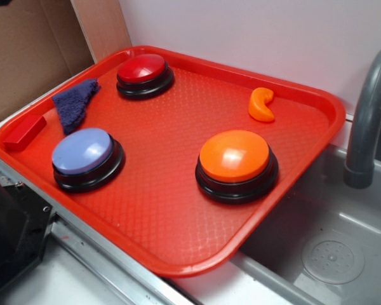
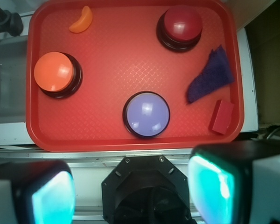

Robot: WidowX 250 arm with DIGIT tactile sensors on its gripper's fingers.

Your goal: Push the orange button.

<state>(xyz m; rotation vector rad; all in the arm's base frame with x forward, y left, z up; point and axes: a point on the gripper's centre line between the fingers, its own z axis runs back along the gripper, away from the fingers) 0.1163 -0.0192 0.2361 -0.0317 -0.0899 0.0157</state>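
The orange button (image 1: 234, 155), a glossy dome on a black base, sits on the right part of the red tray (image 1: 178, 254). In the wrist view the orange button (image 2: 54, 72) lies at the tray's left side (image 2: 32, 116). My gripper (image 2: 133, 191) hangs high above the counter, off the tray's near edge and well away from the button. Its two fingers (image 2: 51, 196) stand wide apart with nothing between them. The gripper does not show in the exterior view.
On the tray also sit a red dome button (image 1: 144, 70), a lavender dome button (image 1: 84, 152), a small orange bean-shaped piece (image 1: 261, 105), a purple cloth (image 1: 75, 105) and a red block (image 1: 24, 131). A grey sink (image 1: 330, 254) with a faucet (image 1: 368, 114) lies to the right.
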